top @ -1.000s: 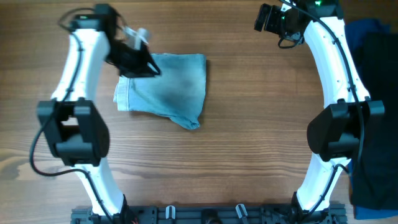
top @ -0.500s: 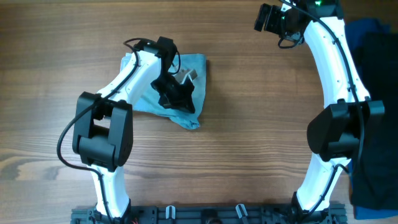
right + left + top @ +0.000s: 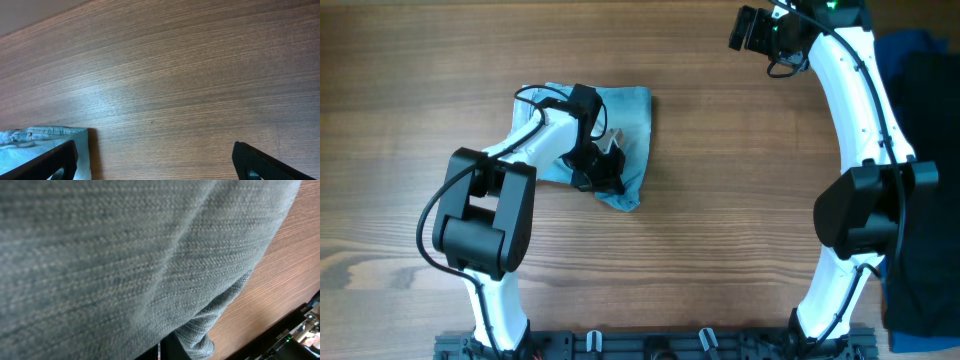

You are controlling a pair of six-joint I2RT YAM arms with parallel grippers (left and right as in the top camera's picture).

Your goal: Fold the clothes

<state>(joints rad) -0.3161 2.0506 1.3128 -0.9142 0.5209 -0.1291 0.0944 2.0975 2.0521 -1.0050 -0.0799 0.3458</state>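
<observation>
A: Where do the denim shorts (image 3: 632,110) lie?

B: On the left half of the table (image 3: 720,250), toward the far edge, folded into a compact bundle.

A: Which way does the bundle point?

B: One straight side runs parallel to the far edge, and from there it narrows to a corner aimed at the near edge. It is about as deep as it is wide, and the left arm covers its left part, so the long axis cannot be called.

A: And the left gripper (image 3: 603,166)?

B: Overhead, it sits low over the bundle's near part. Its fingers are shut; whether they are pinching denim cannot be told. Its wrist camera shows grey-blue weave up close, a thick folded edge (image 3: 200,335) and wood at the right.

A: The right gripper (image 3: 154,145)?

B: Its fingers stand wide apart, holding nothing, by the far right corner. Its camera catches a stitched seam on the shorts, too fine for the overhead view. Only the overhead view shows the blue and black garments (image 3: 920,120) heaped at the right edge.
</observation>
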